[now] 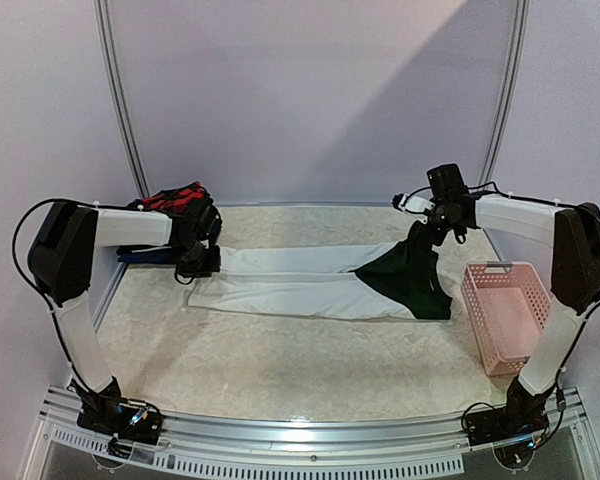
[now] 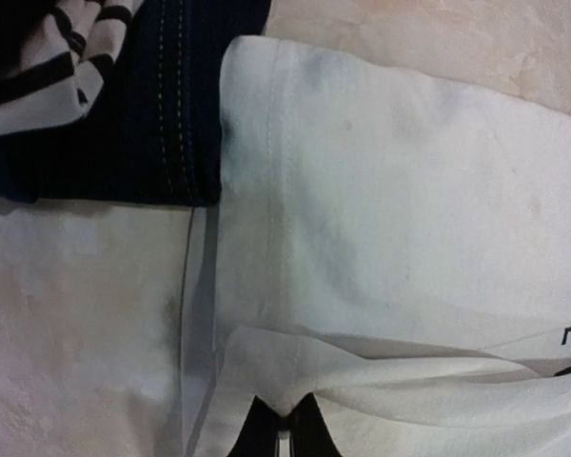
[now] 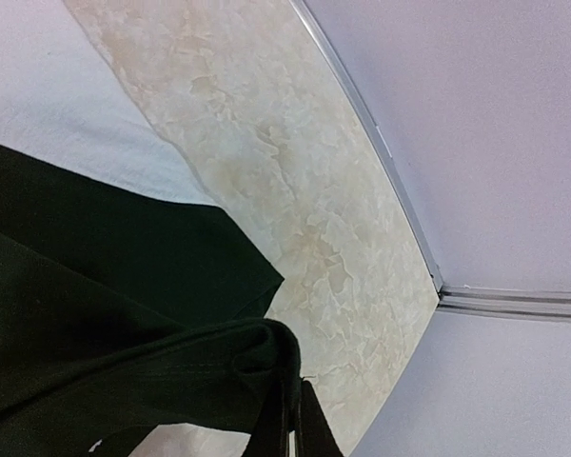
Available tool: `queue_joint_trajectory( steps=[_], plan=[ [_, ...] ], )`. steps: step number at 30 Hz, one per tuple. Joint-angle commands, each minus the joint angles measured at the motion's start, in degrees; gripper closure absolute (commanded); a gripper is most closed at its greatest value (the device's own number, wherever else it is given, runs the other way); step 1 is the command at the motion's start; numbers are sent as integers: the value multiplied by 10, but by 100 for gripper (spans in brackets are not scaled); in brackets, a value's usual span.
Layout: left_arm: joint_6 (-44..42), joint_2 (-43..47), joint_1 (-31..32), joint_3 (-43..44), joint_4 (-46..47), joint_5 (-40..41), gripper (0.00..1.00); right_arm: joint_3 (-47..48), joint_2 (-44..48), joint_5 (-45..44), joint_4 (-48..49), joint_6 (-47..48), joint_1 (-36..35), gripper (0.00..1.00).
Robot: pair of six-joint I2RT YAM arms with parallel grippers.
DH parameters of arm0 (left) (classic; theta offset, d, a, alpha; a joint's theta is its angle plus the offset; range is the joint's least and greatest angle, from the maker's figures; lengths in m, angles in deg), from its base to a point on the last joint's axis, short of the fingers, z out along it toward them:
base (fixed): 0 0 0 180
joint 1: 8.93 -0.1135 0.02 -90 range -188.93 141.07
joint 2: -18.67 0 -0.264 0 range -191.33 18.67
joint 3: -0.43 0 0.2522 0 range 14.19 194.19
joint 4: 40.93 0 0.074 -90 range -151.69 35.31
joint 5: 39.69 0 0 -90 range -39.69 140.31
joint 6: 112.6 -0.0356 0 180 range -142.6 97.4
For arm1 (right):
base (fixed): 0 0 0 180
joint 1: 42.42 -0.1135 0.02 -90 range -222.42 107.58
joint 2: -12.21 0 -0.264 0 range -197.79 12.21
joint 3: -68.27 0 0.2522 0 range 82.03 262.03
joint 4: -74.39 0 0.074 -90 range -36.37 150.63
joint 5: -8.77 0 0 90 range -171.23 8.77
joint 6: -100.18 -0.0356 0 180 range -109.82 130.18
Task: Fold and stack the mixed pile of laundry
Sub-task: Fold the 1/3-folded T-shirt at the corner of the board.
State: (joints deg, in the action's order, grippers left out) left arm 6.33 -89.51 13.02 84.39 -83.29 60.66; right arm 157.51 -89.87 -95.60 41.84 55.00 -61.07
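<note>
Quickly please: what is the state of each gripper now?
Left gripper: closed on the white tee.
Right gripper: closed on the dark sleeve.

tee [image 1: 280, 292] across middle, basket [image 1: 480, 310] right, front free

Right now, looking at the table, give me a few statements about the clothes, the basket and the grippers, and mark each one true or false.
1. The right gripper pinches the dark sleeve of the tee. True.
2. The plaid shirt lies in the pink basket. False: the plaid shirt tops the pile at the far left, and the pink basket stands at the right.
3. The left gripper is shut on white fabric of the tee. True.
4. The tee is folded into a small square. False: it lies stretched long across the table.
</note>
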Motion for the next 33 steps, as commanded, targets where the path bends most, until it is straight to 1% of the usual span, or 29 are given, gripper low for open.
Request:
queue_joint_trajectory(
  steps=[1,2,3,5,6,8,10,11,12,13,14,16,17,19,21,23,25,28,33],
  plan=[
    [-3,-23,-14,24,10,-8,97,34,-39,-4,8,-26,5,100],
    [-1,-28,-15,27,10,-7,92,41,-46,-8,9,-28,4,99],
    [1,-30,-16,30,9,-5,86,48,-54,-14,8,-31,5,96],
    [10,-22,-17,28,13,8,73,63,-71,-39,9,-46,5,81],
    [16,-9,-16,21,22,21,68,73,-78,-50,2,-53,5,77],
    [27,33,-14,-9,46,34,62,91,-76,-50,-30,-74,9,69],
    [35,78,-9,-45,65,34,58,92,-55,-35,-67,-98,16,62],
    [37,96,-8,-60,68,26,56,90,-35,-18,-91,-115,20,60],
    [37,109,-7,-76,71,0,54,87,-22,6,-116,-124,24,58],
    [37,120,-7,-92,76,-21,44,80,-4,28,-143,-134,27,57],
    [40,125,-6,-106,74,-40,40,72,10,52,-168,-145,30,55],
    [37,132,-6,-130,78,-75,39,60,42,118,-242,-146,33,52],
    [34,134,-6,-145,81,-85,38,55,47,134,-272,-145,35,52],
    [31,132,-7,-159,84,-93,38,47,49,209,-333,-141,40,51],
    [28,121,-6,-160,70,-81,39,39,42,241,-378,-131,41,50],
    [30,114,-8,-164,60,-64,42,24,27,255,-410,-119,41,49],
    [35,110,-11,-173,70,-57,45,1,18,254,-416,-110,41,47],
    [40,100,-16,-181,90,-69,50,-31,15,238,-402,-99,40,46],
    [45,70,-17,-176,97,-83,55,-56,-8,234,-392,-88,41,43]
  ],
)
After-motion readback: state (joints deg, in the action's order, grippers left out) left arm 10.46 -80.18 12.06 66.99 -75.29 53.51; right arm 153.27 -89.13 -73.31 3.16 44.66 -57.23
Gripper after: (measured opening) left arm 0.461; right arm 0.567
